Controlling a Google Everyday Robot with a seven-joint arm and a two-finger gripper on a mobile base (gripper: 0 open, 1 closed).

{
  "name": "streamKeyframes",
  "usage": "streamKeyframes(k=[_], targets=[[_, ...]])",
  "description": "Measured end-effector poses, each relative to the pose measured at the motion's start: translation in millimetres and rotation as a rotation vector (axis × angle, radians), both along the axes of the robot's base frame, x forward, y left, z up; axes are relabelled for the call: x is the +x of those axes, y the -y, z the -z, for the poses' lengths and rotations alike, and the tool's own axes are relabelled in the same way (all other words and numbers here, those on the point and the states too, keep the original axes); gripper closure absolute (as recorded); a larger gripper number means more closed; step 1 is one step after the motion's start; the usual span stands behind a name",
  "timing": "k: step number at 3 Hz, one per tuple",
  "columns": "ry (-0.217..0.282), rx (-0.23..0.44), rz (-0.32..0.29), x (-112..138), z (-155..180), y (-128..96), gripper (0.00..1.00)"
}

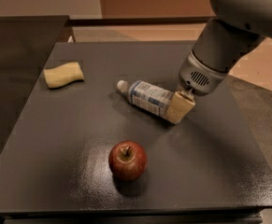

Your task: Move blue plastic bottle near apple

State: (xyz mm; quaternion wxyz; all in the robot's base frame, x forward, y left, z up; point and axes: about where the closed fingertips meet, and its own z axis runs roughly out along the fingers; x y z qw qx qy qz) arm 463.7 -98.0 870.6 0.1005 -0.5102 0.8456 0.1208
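Dark grey bench point(219, 171), slightly shiny top. Blue plastic bottle point(147, 97) lies on its side near the centre, white cap to the left, base end to the right; cannot tell whether it rests on the surface. End effector point(178, 108) is at that base end, its tan fingers pinching the bottle. Grey arm point(219, 50) enters from upper right. Apple point(127, 160) sits stem up towards the front edge, near the bottle but apart. Pale yellow lump point(63, 75) at left rear, well apart.

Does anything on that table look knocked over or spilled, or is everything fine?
The blue plastic bottle lies on its side on the table, cap on, nothing spilled; the gripper clamps its bottom end. The apple sits upright.
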Motion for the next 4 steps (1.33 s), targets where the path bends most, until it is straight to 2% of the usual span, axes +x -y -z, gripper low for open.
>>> streamKeyframes(k=[2, 3, 4], targets=[[0.01, -0.008, -0.033, -43, 13, 15, 1.0], [0.016, -0.007, -0.048, -62, 18, 17, 0.82], [0.012, 0.004, -0.063, -74, 20, 10, 0.58]])
